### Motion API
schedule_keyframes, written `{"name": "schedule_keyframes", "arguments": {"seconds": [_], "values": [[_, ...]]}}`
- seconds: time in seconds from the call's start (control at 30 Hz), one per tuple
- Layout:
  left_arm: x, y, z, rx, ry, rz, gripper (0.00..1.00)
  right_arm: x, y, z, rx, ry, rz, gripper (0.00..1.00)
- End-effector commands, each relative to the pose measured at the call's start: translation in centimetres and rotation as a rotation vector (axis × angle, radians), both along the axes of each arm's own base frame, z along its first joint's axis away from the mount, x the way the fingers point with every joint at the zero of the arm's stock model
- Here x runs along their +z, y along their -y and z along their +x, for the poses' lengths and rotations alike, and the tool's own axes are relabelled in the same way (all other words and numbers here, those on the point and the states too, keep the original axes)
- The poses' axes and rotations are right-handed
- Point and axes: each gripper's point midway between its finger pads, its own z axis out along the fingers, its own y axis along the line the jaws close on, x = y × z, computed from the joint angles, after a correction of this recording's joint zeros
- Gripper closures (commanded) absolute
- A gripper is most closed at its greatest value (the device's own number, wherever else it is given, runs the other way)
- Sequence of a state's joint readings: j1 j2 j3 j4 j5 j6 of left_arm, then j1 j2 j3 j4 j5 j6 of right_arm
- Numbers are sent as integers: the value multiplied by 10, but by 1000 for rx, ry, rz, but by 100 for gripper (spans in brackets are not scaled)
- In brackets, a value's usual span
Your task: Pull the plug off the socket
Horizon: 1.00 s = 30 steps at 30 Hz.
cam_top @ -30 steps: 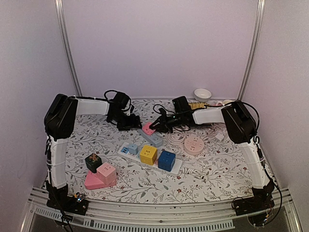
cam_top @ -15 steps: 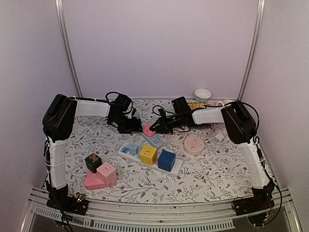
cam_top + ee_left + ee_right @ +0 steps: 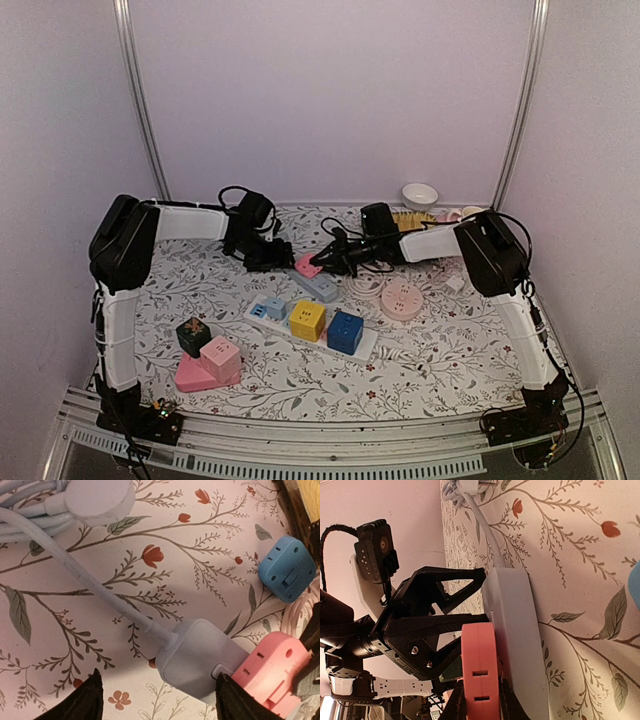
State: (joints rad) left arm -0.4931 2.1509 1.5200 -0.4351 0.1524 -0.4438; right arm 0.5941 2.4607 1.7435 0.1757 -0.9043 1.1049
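Pink plug [image 3: 479, 667] sat in the grey power strip [image 3: 512, 625], pinched by the right gripper [image 3: 480, 702]. Left gripper [image 3: 157, 692] was beside the strip, fingers spread; clamping it first was advisable for a straight pull.

Grey socket strip [image 3: 516, 630] lying flat; pink plug [image 3: 479, 667] seated on its end.

pink plug [image 3: 479, 665], grey socket [image 3: 512, 610], white cloth [image 3: 210, 565] w/ floral print.

Plug [image 3: 307, 266] on socket [image 3: 323, 288]; cube strip [image 3: 368, 343] before.
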Motion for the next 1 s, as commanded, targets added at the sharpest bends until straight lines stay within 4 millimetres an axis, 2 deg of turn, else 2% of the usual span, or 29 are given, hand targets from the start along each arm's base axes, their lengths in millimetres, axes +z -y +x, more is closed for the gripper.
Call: {"name": "schedule_keyframes", "arguments": {"seconds": [0.0, 0.23, 0.57, 0.67, 0.73, 0.97], "values": [[-73, -27, -57, -45, -225, 198, 23, 60, -1, 20, -25, 139, 150, 97], [-77, -28, -61, -56, -240, 202, 23, 67, 1, 22, -40, 158, 154, 97], [-83, -32, -69, -58, -252, 208, 22, 95, 2, 23, -80, 91, 207, 97], [-84, -33, -71, -58, -256, 209, 22, 93, 3, 22, -98, 58, 214, 97], [-85, -33, -72, -55, -257, 207, 22, 115, 6, 20, -110, 70, 248, 97], [-90, -34, -78, -48, -267, 208, 22, 133, 5, 17, -94, 71, 306, 97]]}}
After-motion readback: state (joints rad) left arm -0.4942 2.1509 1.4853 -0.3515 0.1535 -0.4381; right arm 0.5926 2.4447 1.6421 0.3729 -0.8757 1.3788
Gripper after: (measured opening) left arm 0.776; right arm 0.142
